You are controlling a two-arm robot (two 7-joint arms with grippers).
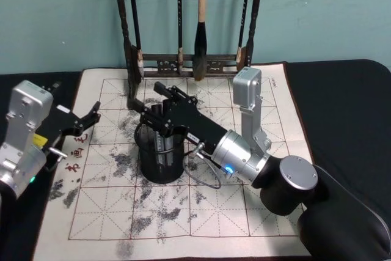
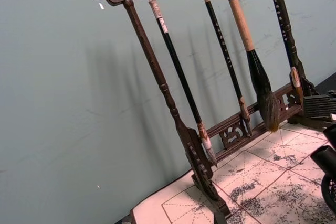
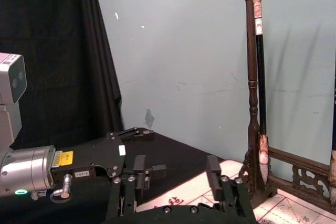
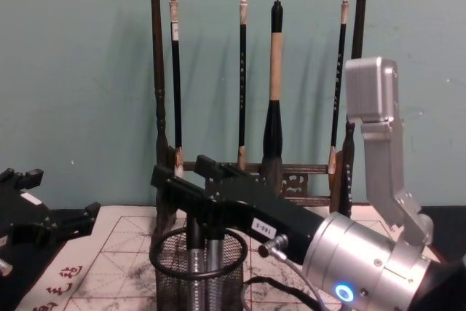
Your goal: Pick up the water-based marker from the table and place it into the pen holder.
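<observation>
The black wire-mesh pen holder (image 1: 160, 166) (image 4: 169, 282) stands on the felt mat (image 1: 244, 212) left of centre. My right gripper (image 1: 160, 125) (image 4: 204, 234) hangs right over its rim, pointing roughly level across it. Its fingers (image 3: 212, 169) stand wide apart and open, with nothing between them. Two grey marker-like barrels (image 4: 193, 278) stand upright inside the cup below the fingertips. Which one is the water-based marker I cannot tell. My left gripper (image 1: 88, 123) (image 4: 44, 227) (image 3: 137, 134) is open and hovers at the mat's left edge, a hand's width from the holder.
A tall dark wooden brush rack (image 1: 183, 62) (image 4: 156, 71) (image 2: 157, 72) (image 3: 252, 77) with several hanging brushes stands at the mat's far edge, close behind the holder. The right arm's forearm (image 1: 244, 157) crosses the mat's middle. A teal wall lies behind.
</observation>
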